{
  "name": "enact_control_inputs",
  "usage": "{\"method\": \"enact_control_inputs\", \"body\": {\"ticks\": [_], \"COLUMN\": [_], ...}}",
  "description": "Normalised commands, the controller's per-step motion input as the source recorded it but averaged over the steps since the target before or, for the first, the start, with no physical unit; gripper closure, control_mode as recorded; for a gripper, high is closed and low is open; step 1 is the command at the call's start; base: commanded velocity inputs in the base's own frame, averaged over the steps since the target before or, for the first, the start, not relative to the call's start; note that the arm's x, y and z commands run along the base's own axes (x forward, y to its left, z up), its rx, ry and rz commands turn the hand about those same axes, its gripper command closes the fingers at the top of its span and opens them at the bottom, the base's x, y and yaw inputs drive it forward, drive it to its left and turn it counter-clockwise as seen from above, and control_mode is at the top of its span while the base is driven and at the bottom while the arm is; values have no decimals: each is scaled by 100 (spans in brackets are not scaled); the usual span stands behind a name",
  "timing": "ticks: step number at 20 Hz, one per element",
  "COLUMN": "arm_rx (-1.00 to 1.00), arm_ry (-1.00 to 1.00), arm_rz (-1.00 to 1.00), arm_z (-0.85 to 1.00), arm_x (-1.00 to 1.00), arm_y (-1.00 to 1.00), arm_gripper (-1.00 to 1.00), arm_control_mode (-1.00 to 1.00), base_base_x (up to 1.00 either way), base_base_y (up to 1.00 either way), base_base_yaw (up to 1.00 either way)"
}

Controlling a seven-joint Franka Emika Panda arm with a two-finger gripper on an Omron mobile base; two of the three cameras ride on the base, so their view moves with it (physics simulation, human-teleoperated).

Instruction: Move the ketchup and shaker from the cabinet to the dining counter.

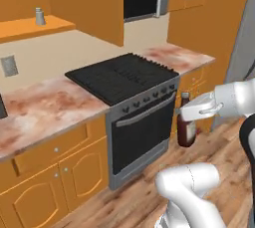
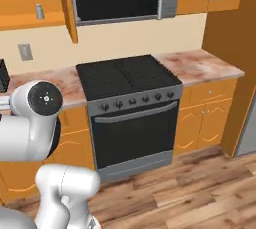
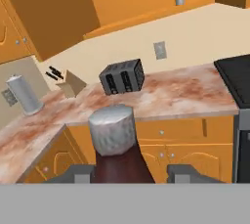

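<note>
Orange cupboards and a black stove (image 1: 122,76) fill the kitchen, and the cabinet (image 1: 37,27) up to the left of the stove stands open so things can come out. On its shelf the shaker (image 1: 39,16) waits, well apart from the arm. The pincer (image 1: 191,113) is partly closed on the ketchup (image 1: 187,131), holding it by the neck, low in front of the stove, probably so it hangs upright while carried to the dining surface.

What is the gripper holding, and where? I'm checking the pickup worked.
The ketchup, gripped by the gripper at its neck, just below the cap.
</note>
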Motion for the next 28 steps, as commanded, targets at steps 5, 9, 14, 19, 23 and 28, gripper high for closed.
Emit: {"method": "enact_control_inputs", "body": {"ticks": [5, 9, 14, 19, 23, 28], "arm_rx": [0, 0, 0, 0, 0, 0], "arm_ry": [0, 0, 0, 0, 0, 0], "arm_rz": [0, 0, 0, 0, 0, 0], "arm_z": [0, 0, 0, 0, 0, 0], "arm_x": [0, 0, 0, 0, 0, 0], "arm_y": [0, 0, 0, 0, 0, 0], "arm_gripper": [100, 100, 100, 100, 100, 100], "arm_control_mode": [100, 100, 100, 100, 100, 100], "base_base_x": [0, 0, 0, 0, 0, 18], "base_base_y": [7, 7, 7, 7, 7, 8], "base_base_yaw": [-100, -100, -100, -100, -100, -77]}}
